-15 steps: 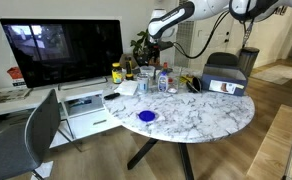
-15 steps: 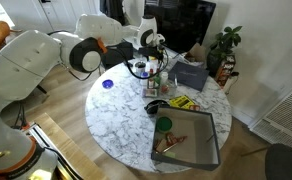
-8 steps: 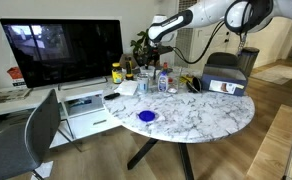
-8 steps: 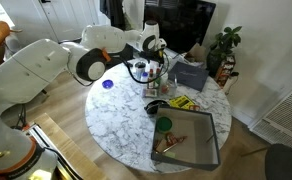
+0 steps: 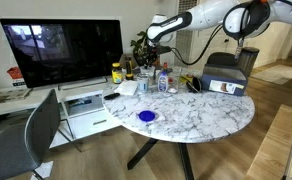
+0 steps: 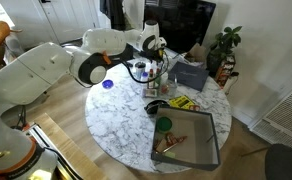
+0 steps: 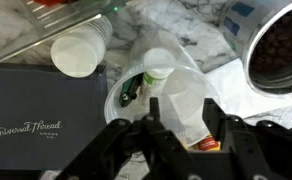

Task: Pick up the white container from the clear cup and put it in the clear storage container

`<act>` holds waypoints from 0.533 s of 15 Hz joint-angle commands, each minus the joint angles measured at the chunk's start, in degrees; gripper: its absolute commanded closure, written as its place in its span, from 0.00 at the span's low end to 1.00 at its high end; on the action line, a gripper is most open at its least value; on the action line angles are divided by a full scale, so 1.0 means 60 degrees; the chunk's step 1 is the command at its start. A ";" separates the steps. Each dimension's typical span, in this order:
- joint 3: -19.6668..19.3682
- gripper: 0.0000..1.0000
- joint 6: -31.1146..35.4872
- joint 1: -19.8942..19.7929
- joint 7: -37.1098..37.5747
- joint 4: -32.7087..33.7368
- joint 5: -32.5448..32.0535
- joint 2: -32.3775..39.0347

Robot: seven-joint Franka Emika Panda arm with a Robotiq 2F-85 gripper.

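- Since a second ago the arm's white links have shifted in both exterior views, while the gripper (image 5: 149, 46) (image 6: 152, 47) stays above the cluster of bottles and jars at the back of the round white marble table (image 5: 201, 118).
- One small white plastic container (image 7: 182, 92) is in view. It sits tilted inside the one clear plastic cup (image 7: 136, 76), directly under the wrist camera.
- One white lidded bottle stands beside the clear cup, its closed top toward the camera.
- One round jar of dark brown contents (image 7: 286, 48) stands at the right edge of the wrist view.
- One dark grey box with pale script lettering (image 7: 41, 112) lies next to the clear cup.
- One clear plastic storage container (image 7: 46, 22) shows only partly, at the top of the wrist view.
- One blue disc (image 5: 146, 116) lies apart from the cluster.
- The gripper (image 7: 182, 120) has its two dark fingers (image 7: 136, 140) partly open on either side of the white container and holds nothing. Whether they touch the cup's rim I cannot tell.
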 commanded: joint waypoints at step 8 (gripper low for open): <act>-0.0365 0.50 -0.0083 0.0003 0.0396 0.0882 -0.0120 0.0900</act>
